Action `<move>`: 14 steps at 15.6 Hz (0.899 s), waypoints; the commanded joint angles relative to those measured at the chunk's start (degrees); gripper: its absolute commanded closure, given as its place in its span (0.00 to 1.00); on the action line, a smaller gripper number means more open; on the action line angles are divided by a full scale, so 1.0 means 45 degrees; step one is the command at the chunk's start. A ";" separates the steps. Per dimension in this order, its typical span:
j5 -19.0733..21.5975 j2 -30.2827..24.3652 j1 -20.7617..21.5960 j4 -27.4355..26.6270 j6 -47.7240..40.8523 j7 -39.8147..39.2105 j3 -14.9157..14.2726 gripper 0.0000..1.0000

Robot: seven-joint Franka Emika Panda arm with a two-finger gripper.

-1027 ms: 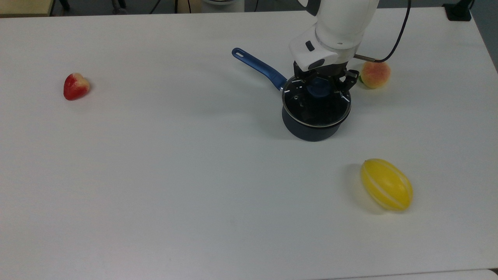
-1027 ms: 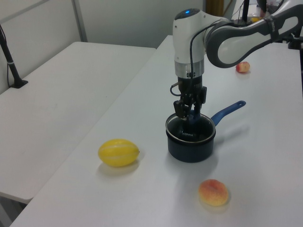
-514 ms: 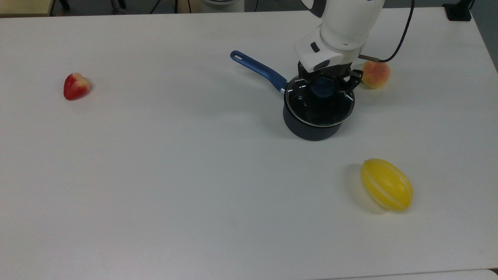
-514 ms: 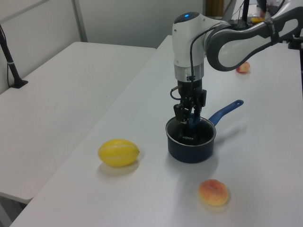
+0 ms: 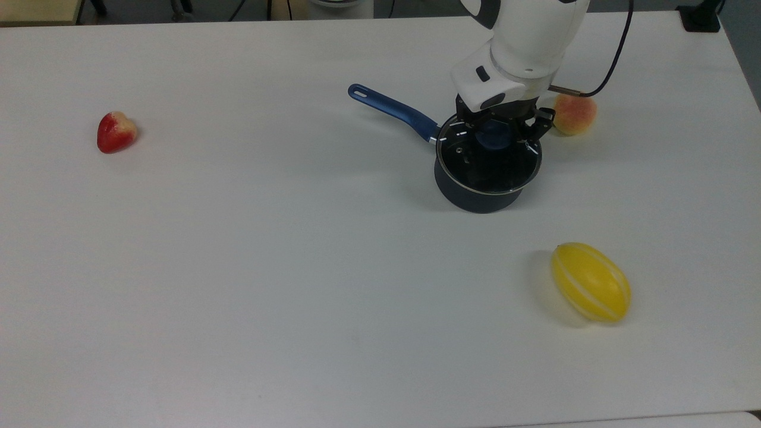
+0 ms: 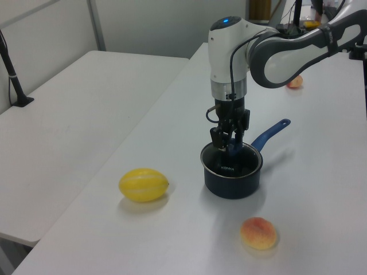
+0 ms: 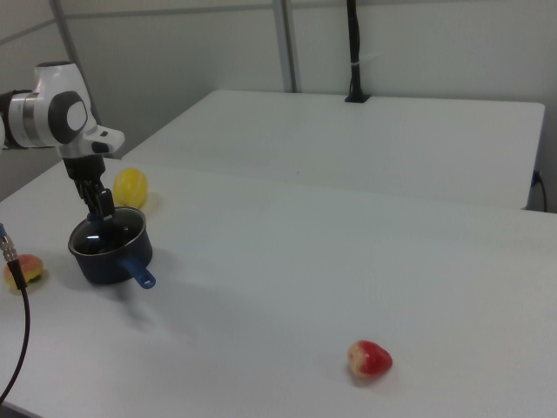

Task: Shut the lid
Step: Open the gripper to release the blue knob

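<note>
— White table (image 5: 238,267), wide; what stands on it?
— Dark saucepan (image 5: 475,199), the glass lid (image 5: 489,169) seated flat on its rim.
— And the gripper (image 5: 496,128)?
— Its fingers opening at the lid's blue knob (image 5: 493,135).
— Smaller things?
— Yellow melon (image 5: 590,282), peach (image 5: 573,115), strawberry (image 5: 115,131).

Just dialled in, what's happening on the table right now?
The gripper is down at the blue knob of the glass lid, which sits flat on the dark saucepan. The pan's blue handle points toward the top view's left. A peach, a yellow melon and a strawberry lie apart on the table.
</note>
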 commanded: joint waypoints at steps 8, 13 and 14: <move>-0.0415 0.0147 0.0010 -0.0092 0.0470 0.0205 0.0316 0.01; -0.0415 -0.0048 -0.0068 -0.0092 0.0412 0.0146 0.0511 0.00; -0.0415 -0.0145 -0.0087 -0.0092 0.0354 0.0166 0.0512 0.00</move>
